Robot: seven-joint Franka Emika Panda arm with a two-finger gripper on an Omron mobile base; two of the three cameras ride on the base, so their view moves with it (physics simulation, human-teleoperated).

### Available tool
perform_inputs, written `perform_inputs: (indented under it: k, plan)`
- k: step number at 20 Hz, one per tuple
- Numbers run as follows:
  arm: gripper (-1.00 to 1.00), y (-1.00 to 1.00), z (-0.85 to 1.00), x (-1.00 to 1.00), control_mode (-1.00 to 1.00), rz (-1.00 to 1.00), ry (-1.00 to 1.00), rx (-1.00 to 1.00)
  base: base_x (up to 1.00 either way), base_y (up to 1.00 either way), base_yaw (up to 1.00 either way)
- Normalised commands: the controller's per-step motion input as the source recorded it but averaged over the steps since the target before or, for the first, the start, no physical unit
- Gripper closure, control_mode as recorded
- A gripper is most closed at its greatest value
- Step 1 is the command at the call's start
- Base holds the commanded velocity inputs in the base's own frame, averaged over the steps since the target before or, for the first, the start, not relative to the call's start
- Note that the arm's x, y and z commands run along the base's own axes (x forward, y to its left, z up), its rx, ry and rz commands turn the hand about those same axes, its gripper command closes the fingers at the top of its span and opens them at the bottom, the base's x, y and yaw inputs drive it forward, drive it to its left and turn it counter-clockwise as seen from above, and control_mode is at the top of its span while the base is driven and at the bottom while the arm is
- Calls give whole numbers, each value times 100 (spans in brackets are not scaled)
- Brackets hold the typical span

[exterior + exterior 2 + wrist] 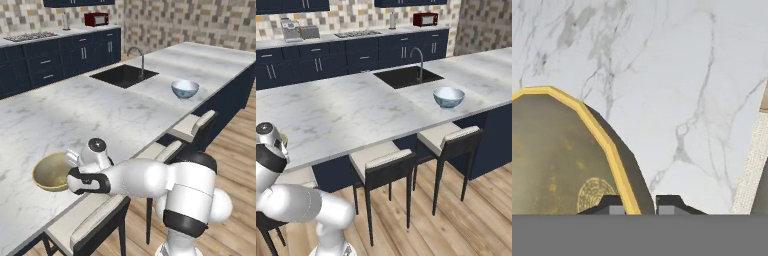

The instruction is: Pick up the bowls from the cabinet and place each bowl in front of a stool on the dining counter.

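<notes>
I see the fingers (640, 205) clamped on the tan-yellow bowl's (50, 171) rim, one either side, at the tabletop's (90, 115) near edge above a stool (90, 225). The white-and-blue bowl (185, 89) sits well apart beside the sink (123, 75).

- I'm driving in a home kitchen: marble dining counter (346, 112) with sink (406, 76) and tap (418, 57).
- Stools (387, 167) line its near edge.
- Stove (358, 34), red microwave (425, 19), tiled wall behind.
</notes>
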Motion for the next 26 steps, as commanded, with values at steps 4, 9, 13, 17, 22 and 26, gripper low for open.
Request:
perform_inputs:
  k: [4,9,13,17,22,26]
  plan:
    - [100,11,-36,52,-100,-5,-3,-7,0,0,0]
    - [100,2,-22,19,-100,0,0,-4,0,0,0]
    - [-100,0,0,0,-100,0,0,0,0,0,0]
    - [-100,0,41,0,-100,0,0,1,0,0,0]
    - [-100,0,100,-33,-100,-1,0,1,0,0,0]
    - [-100,-37,100,-98,-100,-1,1,8,0,0,0]
